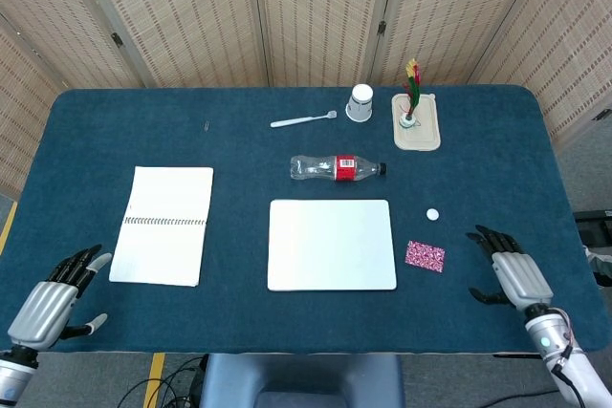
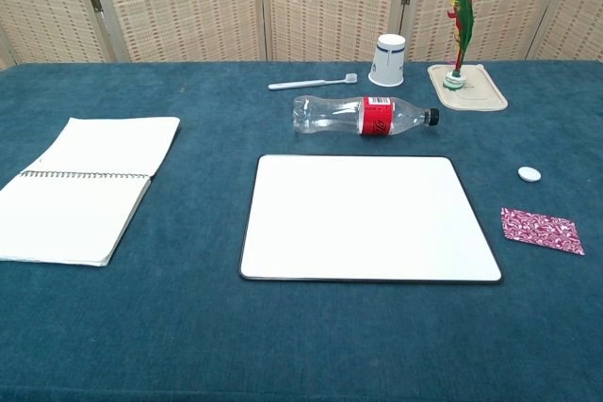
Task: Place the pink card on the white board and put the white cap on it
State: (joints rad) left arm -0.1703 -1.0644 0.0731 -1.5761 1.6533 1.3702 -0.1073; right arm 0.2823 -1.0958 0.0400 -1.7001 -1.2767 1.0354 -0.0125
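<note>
head view: right hand spread and holding nothing, right of the pink card; left hand likewise; white cap beside white board; chest view shows neither hand.

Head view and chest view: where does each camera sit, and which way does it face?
Head view: high above the near table edge, looking steeply down on the whole table; left hand and right hand show, both empty.
Chest view: low at the near edge, looking across toward the screens; no hands or arms show.
Shared: white board, pink card, white cap, bottle, notebook.
</note>
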